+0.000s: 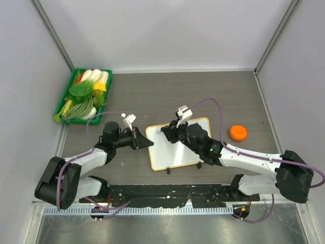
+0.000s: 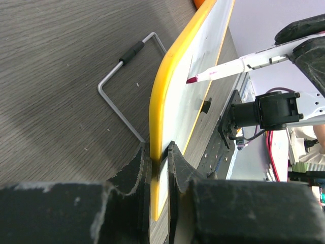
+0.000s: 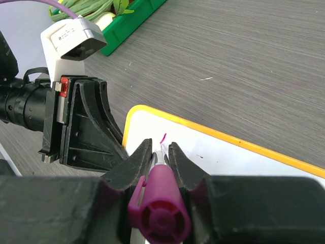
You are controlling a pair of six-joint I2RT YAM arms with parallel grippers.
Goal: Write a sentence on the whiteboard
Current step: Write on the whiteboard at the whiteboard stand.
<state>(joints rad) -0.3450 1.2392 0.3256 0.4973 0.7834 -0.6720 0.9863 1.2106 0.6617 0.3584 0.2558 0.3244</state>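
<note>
The whiteboard (image 1: pixel 177 145), white with a thin orange frame, stands tilted up in the middle of the table. My left gripper (image 1: pixel 144 141) is shut on its left edge; in the left wrist view (image 2: pixel 159 162) the jaws pinch the orange frame (image 2: pixel 165 96). My right gripper (image 1: pixel 167 132) is shut on a purple-capped marker (image 3: pixel 161 203), its tip (image 2: pixel 193 79) at the board's upper left. Of the sentence, only one short purple stroke (image 3: pixel 163 138) shows on the whiteboard (image 3: pixel 244 157).
A green tray (image 1: pixel 67 101) of leafy vegetables stands at the far left. An orange (image 1: pixel 237 132) lies right of the board. A bent metal wire stand (image 2: pixel 124 89) is behind the board.
</note>
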